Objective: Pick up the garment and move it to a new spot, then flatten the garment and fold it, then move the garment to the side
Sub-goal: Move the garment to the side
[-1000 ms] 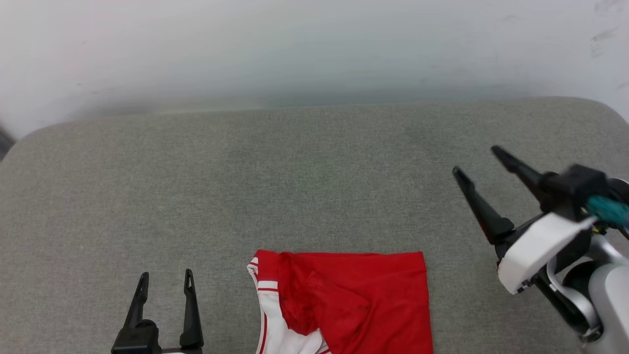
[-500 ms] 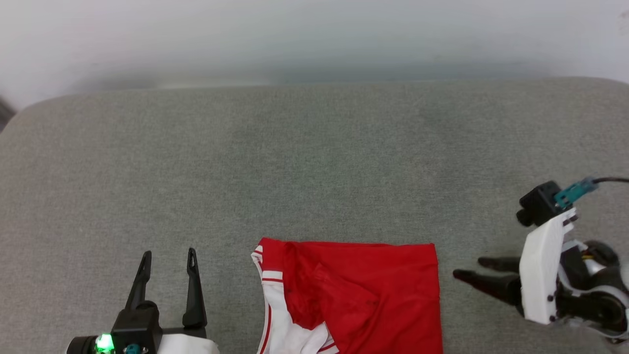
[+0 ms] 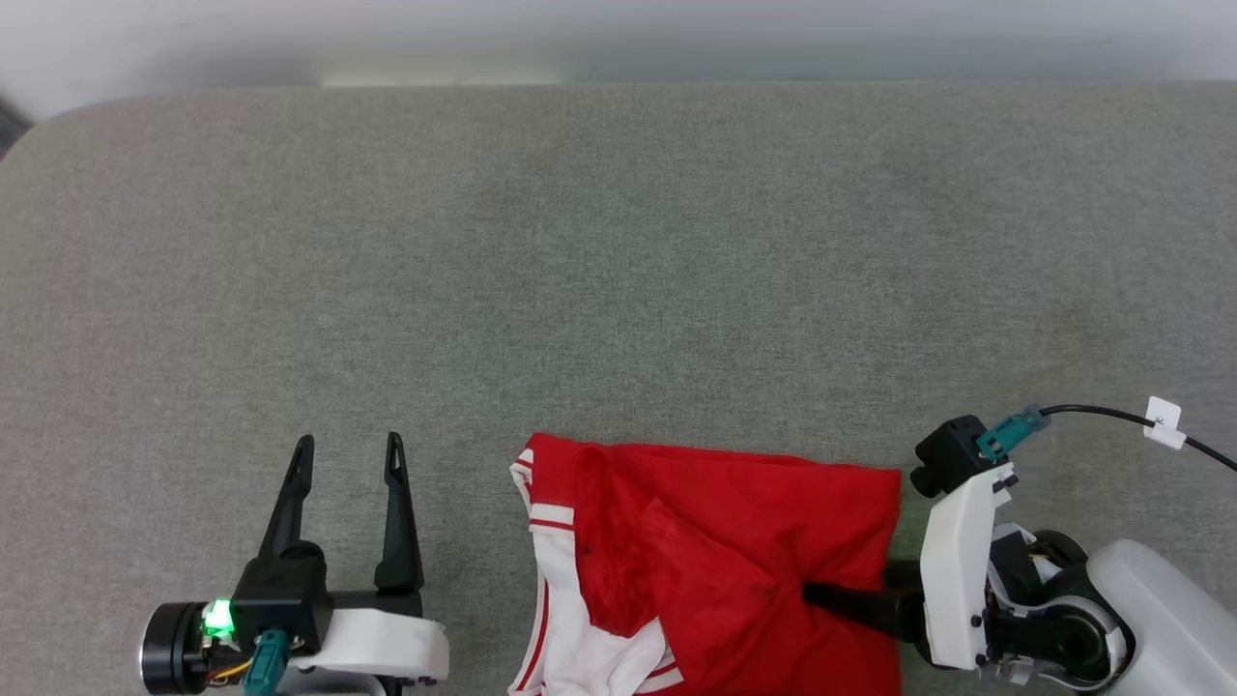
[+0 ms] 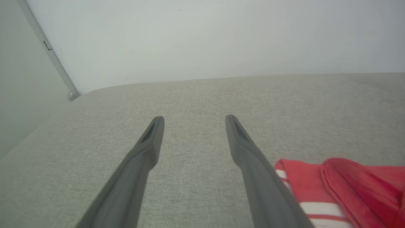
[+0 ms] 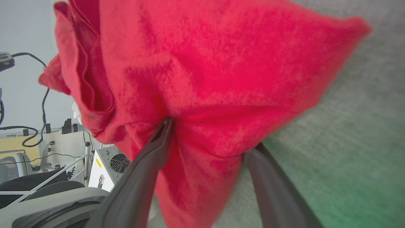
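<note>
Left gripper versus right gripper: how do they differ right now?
The left gripper points forward over the grey cushion, beside the garment; the right gripper points sideways into the garment's right edge. The left gripper's jaws hold nothing between them; the right gripper's straddle red cloth, one finger on top. Both stand open.

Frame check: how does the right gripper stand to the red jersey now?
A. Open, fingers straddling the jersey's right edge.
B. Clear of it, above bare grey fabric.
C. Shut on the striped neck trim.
A: the right gripper is open, with one finger lying on top of the jersey and the other passing under its right edge.
</note>
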Motion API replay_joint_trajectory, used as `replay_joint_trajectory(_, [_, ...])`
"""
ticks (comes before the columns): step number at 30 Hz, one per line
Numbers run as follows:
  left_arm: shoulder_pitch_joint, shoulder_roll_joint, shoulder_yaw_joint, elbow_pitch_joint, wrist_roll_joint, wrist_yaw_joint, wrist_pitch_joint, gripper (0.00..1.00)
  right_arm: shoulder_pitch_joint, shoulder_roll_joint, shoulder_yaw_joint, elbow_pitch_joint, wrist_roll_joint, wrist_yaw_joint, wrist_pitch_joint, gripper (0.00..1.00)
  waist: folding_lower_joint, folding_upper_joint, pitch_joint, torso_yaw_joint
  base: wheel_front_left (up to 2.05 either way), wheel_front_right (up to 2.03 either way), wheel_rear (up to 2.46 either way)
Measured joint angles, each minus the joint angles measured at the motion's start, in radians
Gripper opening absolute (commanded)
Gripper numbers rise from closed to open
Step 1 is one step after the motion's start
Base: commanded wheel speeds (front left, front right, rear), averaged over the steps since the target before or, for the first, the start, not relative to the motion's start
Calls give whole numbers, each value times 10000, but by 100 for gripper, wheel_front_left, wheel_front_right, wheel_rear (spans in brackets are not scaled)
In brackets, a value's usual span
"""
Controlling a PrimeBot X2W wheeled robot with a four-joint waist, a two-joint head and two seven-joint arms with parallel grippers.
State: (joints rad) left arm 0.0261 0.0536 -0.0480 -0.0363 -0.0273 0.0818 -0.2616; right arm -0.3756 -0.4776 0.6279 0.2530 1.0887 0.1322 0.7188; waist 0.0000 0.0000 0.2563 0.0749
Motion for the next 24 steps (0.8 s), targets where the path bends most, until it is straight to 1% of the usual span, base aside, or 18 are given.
replay_joint_trajectory(5, [-159, -8, -75, 52, 6, -23, 0, 100, -322, 23, 606, 407, -249, 75, -510, 100, -1, 0, 243, 165, 0, 0, 0])
replay_joint_trajectory(6, [-161, -8, -77, 59, 6, -23, 0, 100, -366, 0, 729, 437, -263, 75, -642, 37, -2, 0, 262, 189, 0, 0, 0])
replay_joint_trajectory(7, [-164, -8, -90, 67, 6, -21, 0, 100, -394, -31, 825, 479, -320, 75, -842, 0, -3, 0, 272, 211, 0, 0, 0])
replay_joint_trajectory(8, [-164, -10, -104, 77, 6, -21, 0, 100, -441, -54, 926, 558, -324, 75, -1024, 0, -2, 0, 269, 223, 0, 0, 0])
replay_joint_trajectory(9, [-134, -15, -127, 176, 4, 17, 0, 100, -753, -211, 1639, 646, -395, 59, -1768, 0, 0, 0, 61, 241, 0, 0, 0])
replay_joint_trajectory(13, [84, -17, -90, 159, 4, 79, -2, 100, -1193, -431, 2130, 349, -516, -6, -2345, 0, 1, 1, -253, 137, 0, 0, 0])
replay_joint_trajectory(15, [242, -15, -48, 153, 4, 111, -2, 100, -1595, -671, 2322, 44, -663, -8, -2625, 0, 1, 0, -436, 21, 0, 0, 0])
replay_joint_trajectory(19, [508, -21, 56, 98, -25, 153, -6, 100, -2331, -1342, 2677, -669, -907, -12, -2924, 0, 1, 0, -757, -362, 0, 0, 0])
replay_joint_trajectory(24, [731, -21, 232, -31, -67, 184, -13, 100, -3168, -2347, 2966, -1779, -1312, -12, -2940, 0, 1, 0, -976, -1099, 0, 0, 0])
